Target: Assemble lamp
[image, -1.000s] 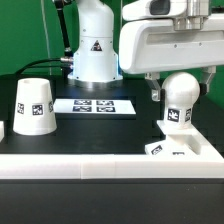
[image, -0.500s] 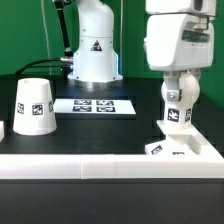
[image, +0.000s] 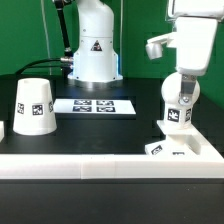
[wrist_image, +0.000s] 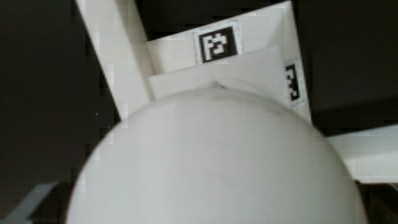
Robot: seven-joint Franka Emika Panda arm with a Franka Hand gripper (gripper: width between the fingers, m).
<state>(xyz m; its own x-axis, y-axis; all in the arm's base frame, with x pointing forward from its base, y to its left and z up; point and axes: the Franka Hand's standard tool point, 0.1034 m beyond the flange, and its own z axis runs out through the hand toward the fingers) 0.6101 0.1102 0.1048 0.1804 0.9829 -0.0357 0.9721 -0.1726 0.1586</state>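
Observation:
The bulb (image: 177,115) stands upright on the low square base (image: 185,149) at the exterior view's right, its tag facing the camera. My gripper (image: 181,90) hangs straight down over the bulb's round head, jaws open, one on each side of the head and not clamped on it. In the wrist view the bulb's round head (wrist_image: 214,160) fills most of the picture, with the tagged base (wrist_image: 228,50) beneath it; my fingertips show at the lower left and right edges there. The tapered shade (image: 33,105) stands apart, mouth down, at the exterior view's left.
The marker board (image: 92,104) lies flat between shade and bulb. The arm's white pedestal (image: 93,45) stands behind it. A white border wall (image: 90,166) runs along the front and meets the base's corner.
My hand has turned about its vertical axis above the bulb, from broadside to narrow in the exterior view. The bulb's tag faces the same way; the jaws stayed open.

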